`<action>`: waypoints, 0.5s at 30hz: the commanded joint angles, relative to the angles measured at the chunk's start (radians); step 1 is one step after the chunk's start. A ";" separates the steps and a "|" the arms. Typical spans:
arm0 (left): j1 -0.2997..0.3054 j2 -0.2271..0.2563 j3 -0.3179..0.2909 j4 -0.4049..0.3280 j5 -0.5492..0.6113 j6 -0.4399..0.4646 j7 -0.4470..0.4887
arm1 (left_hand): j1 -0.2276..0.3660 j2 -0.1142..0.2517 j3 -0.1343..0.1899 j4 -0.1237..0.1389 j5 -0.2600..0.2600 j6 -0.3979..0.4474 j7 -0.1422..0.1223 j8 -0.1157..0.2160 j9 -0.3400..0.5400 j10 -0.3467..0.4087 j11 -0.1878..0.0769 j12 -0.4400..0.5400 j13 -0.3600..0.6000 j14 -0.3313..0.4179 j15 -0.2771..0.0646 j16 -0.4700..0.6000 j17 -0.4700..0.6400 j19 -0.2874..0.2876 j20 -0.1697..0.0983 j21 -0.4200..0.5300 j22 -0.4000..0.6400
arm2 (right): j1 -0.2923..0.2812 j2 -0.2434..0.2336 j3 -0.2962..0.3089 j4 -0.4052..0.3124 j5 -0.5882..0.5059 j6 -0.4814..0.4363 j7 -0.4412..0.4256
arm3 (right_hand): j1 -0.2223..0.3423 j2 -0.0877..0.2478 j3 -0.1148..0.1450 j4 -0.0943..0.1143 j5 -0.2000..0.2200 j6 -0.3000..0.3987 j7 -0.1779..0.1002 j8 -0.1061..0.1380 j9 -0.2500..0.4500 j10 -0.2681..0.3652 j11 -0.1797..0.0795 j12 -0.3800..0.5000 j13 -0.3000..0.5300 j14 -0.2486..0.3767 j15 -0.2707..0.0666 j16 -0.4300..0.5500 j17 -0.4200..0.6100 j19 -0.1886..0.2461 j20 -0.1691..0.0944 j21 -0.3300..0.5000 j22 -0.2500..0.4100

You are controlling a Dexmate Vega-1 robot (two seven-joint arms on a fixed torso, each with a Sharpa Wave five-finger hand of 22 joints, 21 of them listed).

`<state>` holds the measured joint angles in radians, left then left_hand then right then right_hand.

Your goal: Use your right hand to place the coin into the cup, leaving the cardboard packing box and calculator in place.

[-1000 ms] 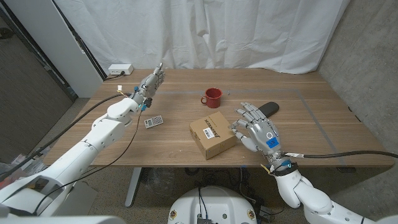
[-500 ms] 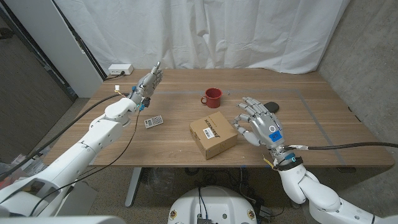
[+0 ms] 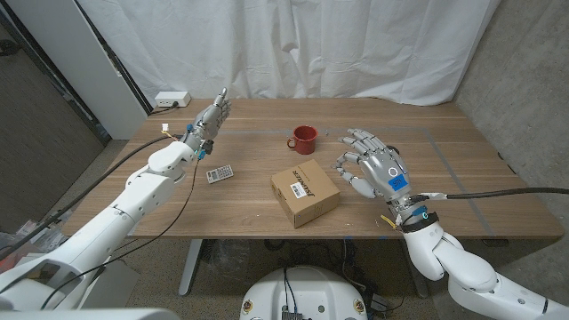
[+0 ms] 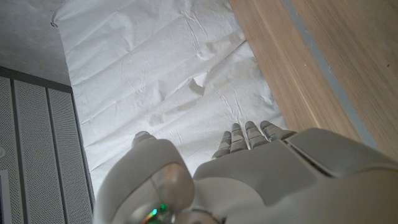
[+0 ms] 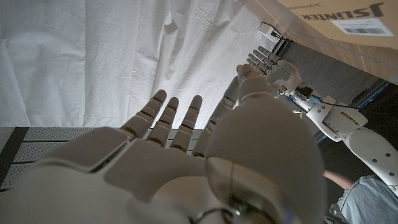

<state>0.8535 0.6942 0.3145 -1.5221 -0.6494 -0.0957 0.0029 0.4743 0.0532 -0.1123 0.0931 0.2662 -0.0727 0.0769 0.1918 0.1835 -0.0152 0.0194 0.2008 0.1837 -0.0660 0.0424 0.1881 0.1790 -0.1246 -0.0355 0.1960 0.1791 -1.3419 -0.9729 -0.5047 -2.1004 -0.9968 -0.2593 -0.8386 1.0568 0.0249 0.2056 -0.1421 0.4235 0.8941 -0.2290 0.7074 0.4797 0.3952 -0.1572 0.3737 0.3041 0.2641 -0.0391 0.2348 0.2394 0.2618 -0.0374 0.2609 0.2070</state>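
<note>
head: high, looking down at table (image 3: pixel 222 196) | wrists: close, toward curtain (image 4: pixel 161 74)

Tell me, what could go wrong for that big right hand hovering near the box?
The right hand, fingers spread and holding nothing, hangs close beside the cardboard box, so reaching could nudge it. The red cup stands just beyond and might get knocked. I cannot make out the coin, so a grasp may miss.

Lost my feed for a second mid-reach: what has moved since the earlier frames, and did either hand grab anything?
The right hand mainly rose a little, staying beside the cardboard box, fingers spread, holding nothing. The left hand, red cup and calculator stayed put, as did the box.
</note>
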 commanded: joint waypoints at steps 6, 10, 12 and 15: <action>-0.011 -0.016 0.005 0.011 0.007 0.006 0.020 | 0.002 0.007 -0.009 -0.003 -0.001 -0.006 -0.001 0.003 0.004 -0.004 0.006 0.001 0.005 -0.007 -0.002 0.000 0.005 -0.007 -0.003 0.005 0.004 | 0.058 0.001 0.053 0.006 0.050 0.105 0.097 | 0.006 -0.005 -0.004 0.003 -0.005 0.010 -0.002 0.003 0.002 0.009 -0.003 0.004 0.001 0.015 -0.050 0.008 0.002 0.014 -0.050 0.007 0.001; -0.013 -0.017 0.006 0.009 0.009 0.008 0.026 | 0.003 0.007 -0.010 -0.003 -0.001 -0.006 -0.001 0.003 0.004 -0.004 0.005 0.001 0.005 -0.007 -0.002 0.000 0.005 -0.007 -0.003 0.005 0.004 | 0.075 0.006 0.062 0.015 0.060 0.127 0.100 | 0.006 -0.005 -0.004 0.004 -0.005 0.011 -0.002 0.003 0.001 0.009 -0.004 0.003 0.000 0.017 -0.051 0.009 0.002 0.016 -0.051 0.008 0.001; -0.013 -0.017 0.004 0.005 0.010 0.009 0.030 | 0.003 0.007 -0.010 -0.003 -0.001 -0.006 0.000 0.003 0.004 -0.004 0.006 0.001 0.005 -0.007 -0.002 0.000 0.005 -0.008 -0.002 0.004 0.004 | 0.085 0.006 0.066 0.018 0.065 0.139 0.108 | 0.007 -0.005 -0.004 0.004 -0.005 0.011 -0.003 0.003 0.001 0.009 -0.004 0.003 0.000 0.018 -0.051 0.009 0.002 0.016 -0.051 0.008 0.001; -0.011 -0.017 0.000 0.001 0.010 0.007 0.036 | 0.003 0.008 -0.011 -0.003 -0.002 -0.006 -0.001 0.004 0.004 -0.003 0.006 0.001 0.005 -0.006 -0.002 0.000 0.005 -0.008 -0.001 0.004 0.004 | 0.100 0.004 0.071 0.024 0.072 0.156 0.123 | 0.007 -0.004 -0.004 0.005 -0.006 0.011 -0.003 0.002 0.001 0.009 -0.006 0.003 0.000 0.020 -0.051 0.009 0.003 0.016 -0.051 0.008 0.001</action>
<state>0.8462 0.6817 0.3157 -1.5167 -0.6447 -0.0943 0.0223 0.4742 0.0531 -0.1166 0.0889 0.2663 -0.0726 0.0769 0.1919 0.1835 -0.0153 0.0195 0.2008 0.1837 -0.0660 0.0424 0.1881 0.1790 -0.1246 -0.0355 0.1960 0.1791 -1.2876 -0.9722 -0.4589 -2.0943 -0.9522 -0.1597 -0.7530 1.0567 0.0249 0.2013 -0.1377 0.4192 0.8954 -0.2305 0.7031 0.4754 0.3982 -0.1602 0.3737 0.3014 0.2725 -0.0415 0.2348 0.2393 0.2726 -0.0410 0.2609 0.2044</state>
